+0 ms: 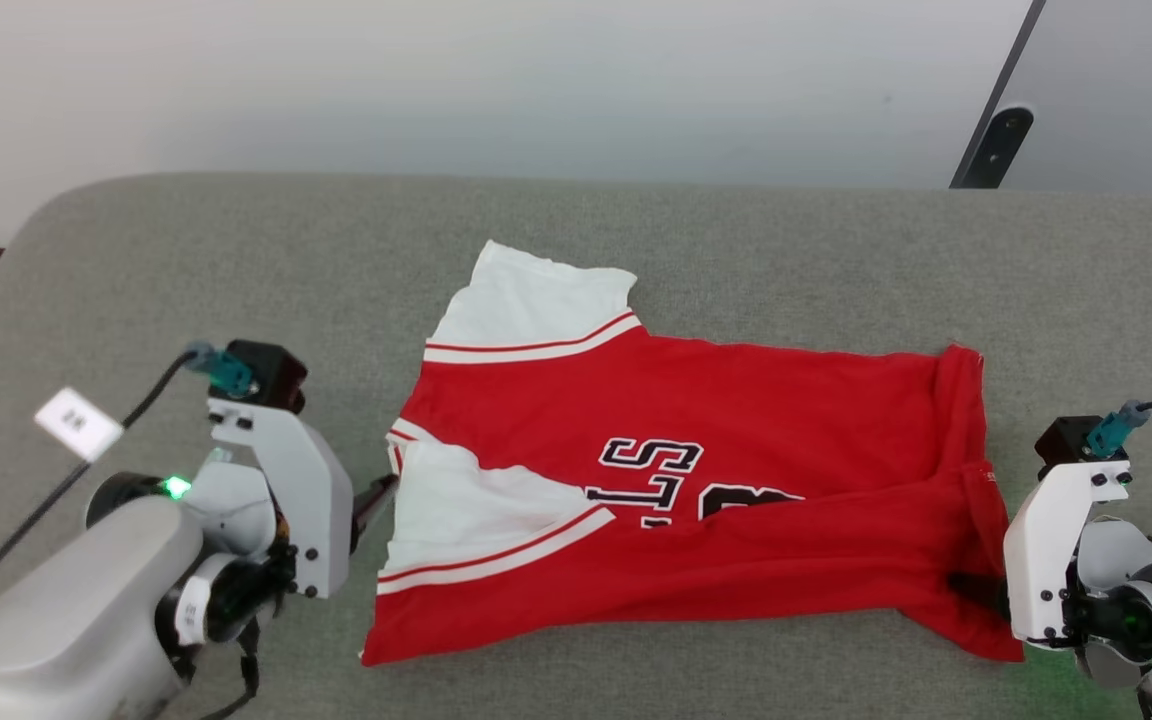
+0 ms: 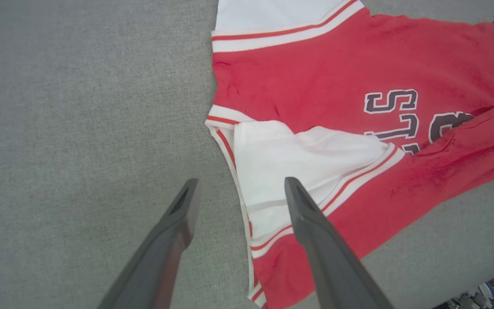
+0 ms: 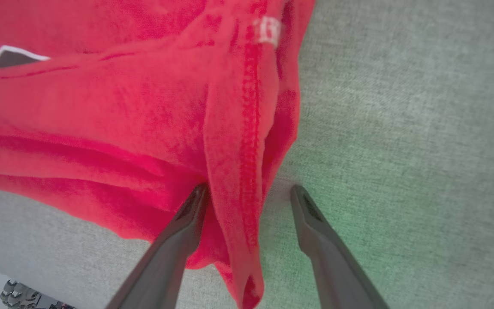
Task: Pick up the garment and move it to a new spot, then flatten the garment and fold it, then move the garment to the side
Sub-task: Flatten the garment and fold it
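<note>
The garment (image 1: 676,420) lies sideways on the grey cloth-covered table (image 1: 236,260), stretched between the two claws with its collar end toward the left claw (image 2: 240,182) and its hem toward the right claw (image 3: 249,187). The left claw is spread wide and holds nothing. Its fingertips hover above the striped collar edge, one over bare table and the other over the white sleeve (image 2: 298,159) that is turned in across the chest just ahead of it. The right claw is also spread. The stitched red hem (image 3: 251,128) hangs loosely in the gap between its fingers, brushing one of them, but nothing pinches it. The long edge nearest both claws is doubled over toward the middle. That is why a red band cuts across the lower part of the black lettering (image 1: 651,470), and why the near sleeve sits tucked inside rather than sticking out. The other sleeve (image 1: 526,300) is splayed flat on the far side of the left claw, beyond the body of the shirt. Judging by this, the first lengthwise fold is laid and the cloth rests under its own weight, with each claw at one end of the folded edge where it could carry that edge evenly. The hem end beside the right claw is bunched and ridged, not flat, so it probably needs smoothing before the far side is brought over. Otherwise the next fold may trap those wrinkles.
</note>
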You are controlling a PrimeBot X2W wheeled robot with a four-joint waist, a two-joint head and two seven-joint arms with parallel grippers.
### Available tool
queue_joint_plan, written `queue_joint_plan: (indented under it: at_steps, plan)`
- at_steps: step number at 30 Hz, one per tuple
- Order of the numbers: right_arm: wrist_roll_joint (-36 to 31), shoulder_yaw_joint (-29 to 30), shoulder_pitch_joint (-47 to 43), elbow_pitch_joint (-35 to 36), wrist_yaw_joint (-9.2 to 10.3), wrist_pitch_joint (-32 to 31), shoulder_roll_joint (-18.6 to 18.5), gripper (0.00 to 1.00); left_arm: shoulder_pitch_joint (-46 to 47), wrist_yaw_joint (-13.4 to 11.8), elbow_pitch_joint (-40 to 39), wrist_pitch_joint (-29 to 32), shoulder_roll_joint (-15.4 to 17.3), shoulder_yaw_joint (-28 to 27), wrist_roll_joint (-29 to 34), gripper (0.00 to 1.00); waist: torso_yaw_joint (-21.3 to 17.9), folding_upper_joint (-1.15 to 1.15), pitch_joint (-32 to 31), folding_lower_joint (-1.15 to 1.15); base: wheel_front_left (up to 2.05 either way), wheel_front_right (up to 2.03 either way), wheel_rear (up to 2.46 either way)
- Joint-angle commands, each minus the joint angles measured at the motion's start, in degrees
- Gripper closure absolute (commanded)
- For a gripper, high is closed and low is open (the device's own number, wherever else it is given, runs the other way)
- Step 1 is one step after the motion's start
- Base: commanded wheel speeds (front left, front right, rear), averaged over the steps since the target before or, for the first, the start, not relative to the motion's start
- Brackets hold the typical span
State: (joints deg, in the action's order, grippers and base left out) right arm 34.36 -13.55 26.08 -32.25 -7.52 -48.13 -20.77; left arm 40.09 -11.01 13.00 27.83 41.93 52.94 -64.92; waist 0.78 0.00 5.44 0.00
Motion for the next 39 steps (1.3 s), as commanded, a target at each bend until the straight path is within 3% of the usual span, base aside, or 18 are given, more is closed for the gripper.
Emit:
queue_joint_plan:
  at_steps: [1,11,21,26,30,35,39]
  plan:
    - [-0.9,0.3,-0.6,-0.7,0.07,0.7,0.1,0.00,-1.4,0.3,-0.2,-2.8,0.2,-0.8,0.7,0.00,-0.2,0.00,-0.9,0.00,0.00,0.00,0.00]
    - [-1.9,0.0,-1.4,2.5,0.07,6.4,-1.7,0.00,-6.7,2.4,-1.0,-21.9,-1.3,-3.7,4.7,0.00,-1.0,0.00,-5.3,0.00,0.00,0.00,0.00]
    - [-4.9,0.3,-7.4,14.0,0.07,26.4,-4.4,0.00,-14.2,1.7,-0.9,-40.6,-3.4,-6.6,8.5,0.00,-1.3,0.00,-7.9,0.00,0.00,0.00,0.00]
    - [-8.4,0.9,-12.3,19.8,0.07,40.3,-3.9,0.00,-18.4,0.3,-1.1,-42.9,-5.4,-10.7,9.9,0.00,-1.2,0.00,-8.4,0.00,0.00,0.00,0.00]
    - [-13.0,2.4,-16.0,23.2,0.07,50.0,-2.2,0.00,-21.4,1.0,-2.6,-43.0,-7.2,-15.8,13.5,0.00,-1.4,0.00,-7.9,0.00,0.00,0.00,0.00]
    - [-18.0,6.1,-19.4,25.7,0.07,58.6,1.3,0.00,-21.7,3.5,-2.0,-43.0,-6.9,-19.5,16.5,0.00,-2.8,0.00,-6.6,0.00,0.00,0.00,0.00]
    - [-20.3,8.5,-21.0,27.6,0.07,61.3,3.7,0.00,-18.2,5.6,0.1,-41.9,-4.7,-19.7,17.8,0.00,-4.7,0.00,-4.7,0.00,0.00,0.00,0.00]
